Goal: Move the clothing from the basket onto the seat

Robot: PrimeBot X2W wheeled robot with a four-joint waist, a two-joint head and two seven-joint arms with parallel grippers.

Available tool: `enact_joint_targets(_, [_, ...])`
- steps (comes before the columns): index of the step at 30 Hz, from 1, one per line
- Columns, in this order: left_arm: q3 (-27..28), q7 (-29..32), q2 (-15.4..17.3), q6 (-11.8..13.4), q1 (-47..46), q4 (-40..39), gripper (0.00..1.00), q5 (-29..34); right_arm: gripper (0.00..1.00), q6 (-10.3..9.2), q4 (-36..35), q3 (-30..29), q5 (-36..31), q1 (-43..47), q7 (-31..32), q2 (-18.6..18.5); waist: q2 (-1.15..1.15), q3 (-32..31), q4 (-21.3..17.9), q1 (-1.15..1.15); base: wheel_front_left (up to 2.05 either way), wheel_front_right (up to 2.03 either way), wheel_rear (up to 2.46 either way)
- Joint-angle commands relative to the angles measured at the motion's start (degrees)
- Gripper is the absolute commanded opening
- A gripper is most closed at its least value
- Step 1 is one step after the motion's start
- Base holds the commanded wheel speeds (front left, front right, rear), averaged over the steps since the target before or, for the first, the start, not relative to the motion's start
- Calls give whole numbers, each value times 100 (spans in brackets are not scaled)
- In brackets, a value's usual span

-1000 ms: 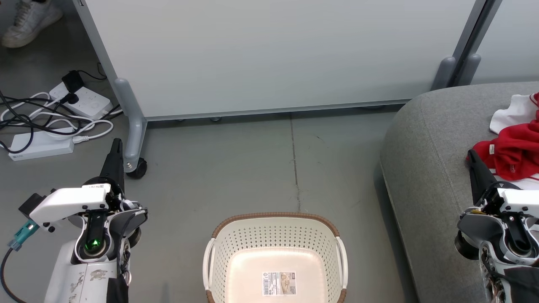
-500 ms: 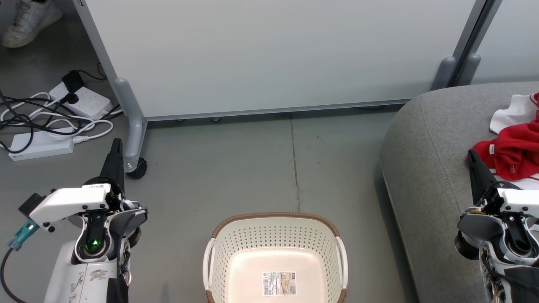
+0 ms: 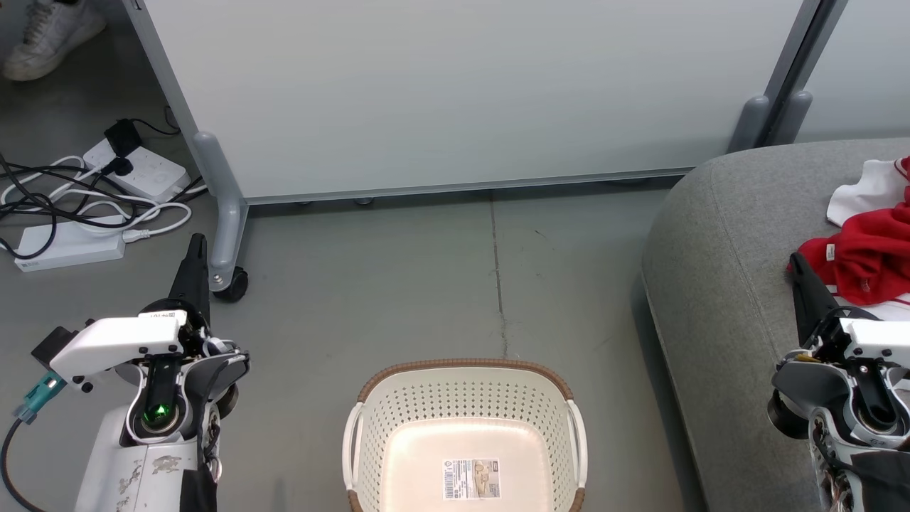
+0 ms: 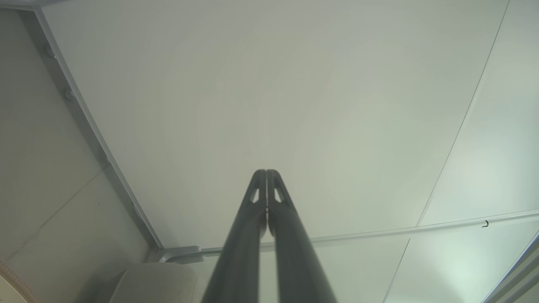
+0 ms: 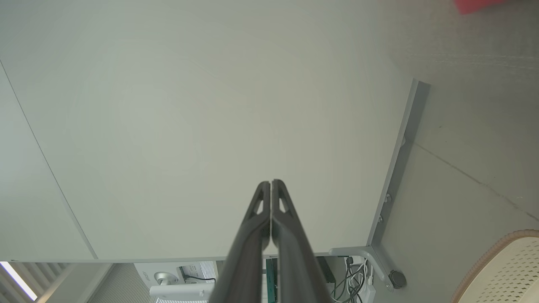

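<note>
Clothing [image 3: 871, 252] lies on the grey sofa [image 3: 718, 299] at the right edge. The basket [image 3: 463, 371] at bottom centre looks bare inside, so the job seems not yet done. Left tool [image 4: 266, 173] and right tool [image 5: 270, 184] are clenched, holding nothing. Grey floor [image 3: 398, 284], pale partition [image 3: 455, 92] behind, cables [image 3: 78, 206] upper left.

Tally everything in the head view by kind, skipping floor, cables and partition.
Grippers: 2, the left gripper and the right gripper
Basket: 1
Sofa: 1
Clothing pile: 1
Power strips: 2
Shoe: 1
Total: 8
</note>
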Motion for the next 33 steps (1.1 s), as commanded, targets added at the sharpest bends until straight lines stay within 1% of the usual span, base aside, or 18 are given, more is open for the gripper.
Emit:
enact_joint_targets(1, [17,14,11,-25,-46,2,0,18,0,12,8,-12,7,-47,15,-21,0,0,0,0,0,0,0])
enact_joint_targets(33, [7,9,11,-25,-46,1,0,8,0,12,8,-14,4,-46,17,-20,0,0,0,0,0,0,0])
